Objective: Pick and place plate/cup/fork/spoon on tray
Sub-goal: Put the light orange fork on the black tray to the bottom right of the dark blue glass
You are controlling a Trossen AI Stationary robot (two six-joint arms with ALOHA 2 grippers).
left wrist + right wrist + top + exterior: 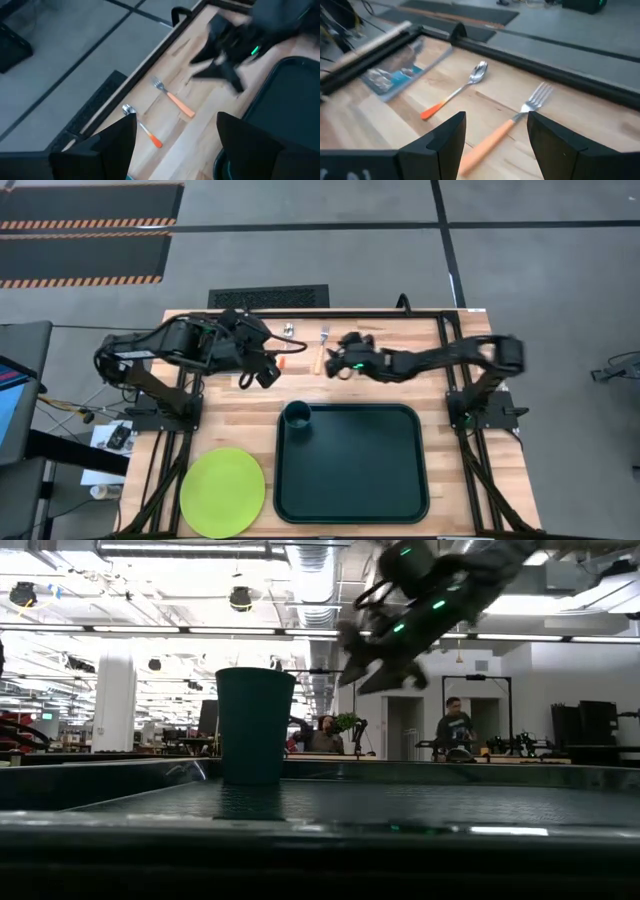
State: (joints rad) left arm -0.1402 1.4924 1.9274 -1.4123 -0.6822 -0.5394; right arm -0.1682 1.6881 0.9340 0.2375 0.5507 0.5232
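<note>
The fork (507, 127), with an orange handle, and the spoon (455, 95), with an orange-red handle, lie flat on the wooden table near its far edge; both also show in the left wrist view (fork (175, 100), spoon (142, 127)). The dark teal cup (297, 416) stands upright in the far left corner of the dark green tray (352, 462). The lime-green plate (222, 491) lies on the table left of the tray. My right gripper (495, 140) is open above the fork's handle, touching nothing. My left gripper (175, 145) is open, above the table near the spoon.
The table's black metal frame (530, 62) runs along the far edge just behind the cutlery. People (455, 730) show in the room beyond the table. Bare wood (245, 415) lies between the cutlery and the tray.
</note>
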